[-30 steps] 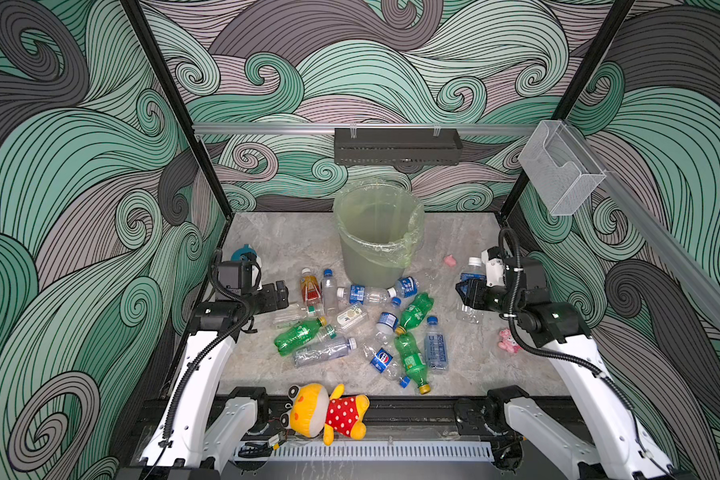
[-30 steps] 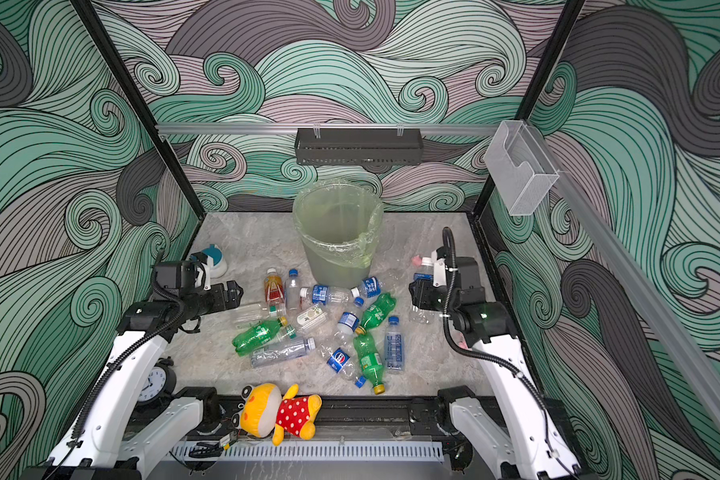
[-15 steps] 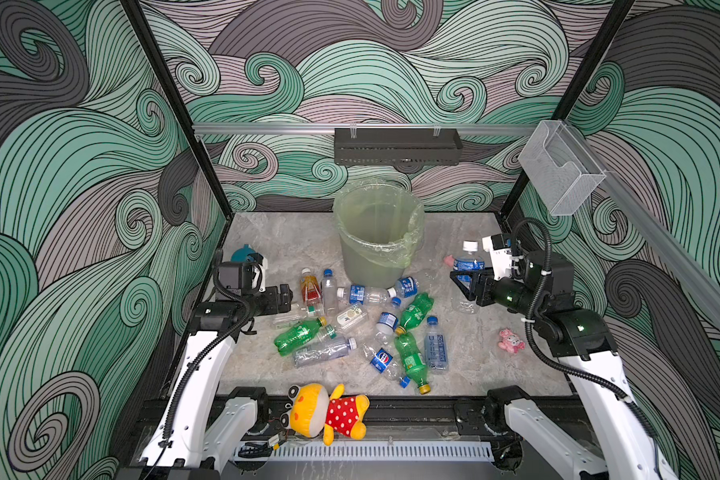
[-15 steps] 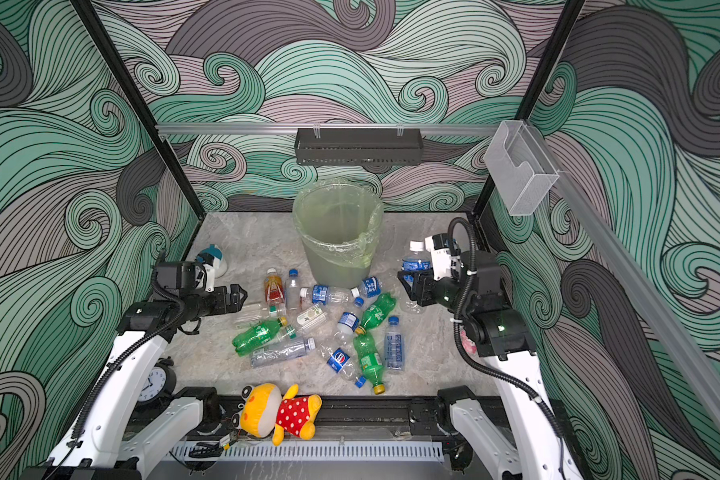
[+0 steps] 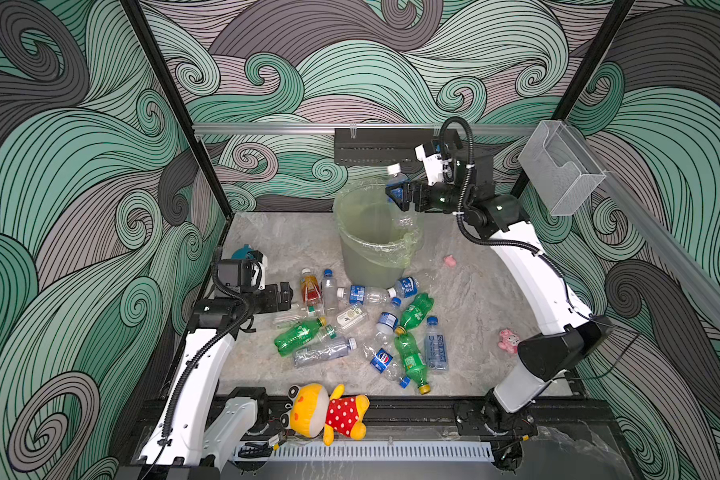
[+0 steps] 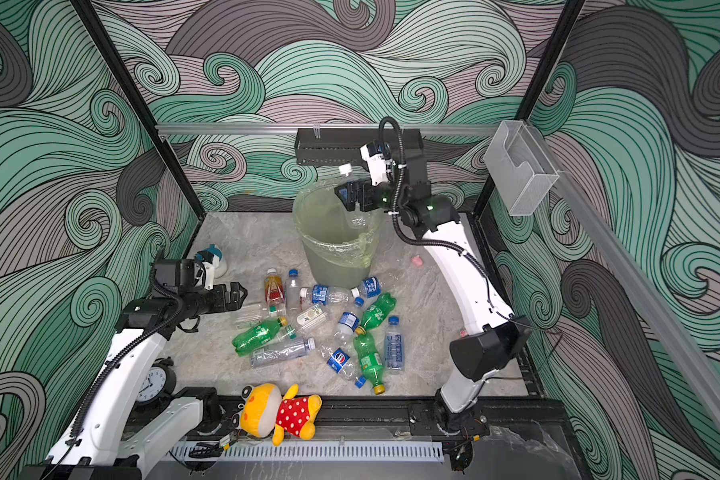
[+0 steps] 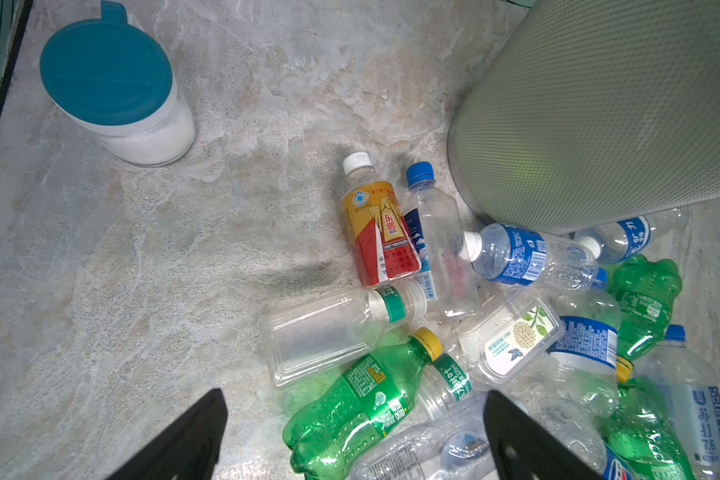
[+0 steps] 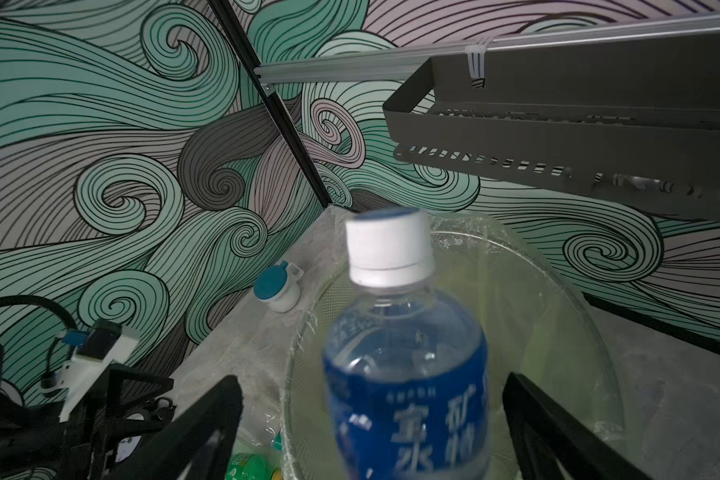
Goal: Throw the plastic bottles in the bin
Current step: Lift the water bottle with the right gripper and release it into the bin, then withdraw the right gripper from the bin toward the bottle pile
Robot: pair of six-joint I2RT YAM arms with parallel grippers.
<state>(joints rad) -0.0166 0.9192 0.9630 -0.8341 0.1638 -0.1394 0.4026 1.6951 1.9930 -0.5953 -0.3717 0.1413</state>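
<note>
One blue-label bottle (image 8: 404,357), cap up, untouched between wide jaws of right gripper (image 8: 371,384), over bin (image 5: 362,266) mouth; left gripper (image 7: 356,399), wide, nearer bench (image 5: 267,241) pile (image 5: 300,336).

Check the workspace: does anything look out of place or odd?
Yes. The yellow plush toy lies on the black front rail, off the marble table. Over the bin, a blue-labelled bottle stands cap-up between the right end effector's open fingers, seemingly touching neither, slightly blurred.
</note>
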